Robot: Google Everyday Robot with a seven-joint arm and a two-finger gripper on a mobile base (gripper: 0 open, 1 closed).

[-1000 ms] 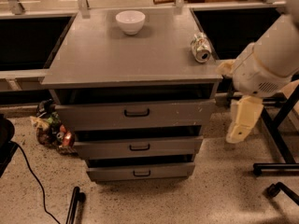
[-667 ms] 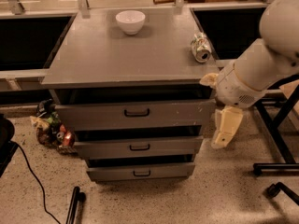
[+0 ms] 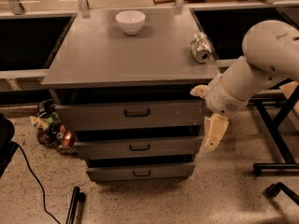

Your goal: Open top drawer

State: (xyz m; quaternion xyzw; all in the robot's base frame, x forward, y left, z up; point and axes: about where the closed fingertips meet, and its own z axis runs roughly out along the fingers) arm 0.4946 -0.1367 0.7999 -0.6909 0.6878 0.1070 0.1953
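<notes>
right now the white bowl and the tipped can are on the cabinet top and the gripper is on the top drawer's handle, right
Not the gripper: the camera view shows it hanging off the drawers' right end, apart from the top drawer's handle. The white bowl and tipped can are on the cabinet top.

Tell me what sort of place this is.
Likely a robot test lab: a grey drawer cabinet on speckled floor, a loose cable, metal stand legs. The gripper hangs at the cabinet's right side, near the top drawer.
</notes>
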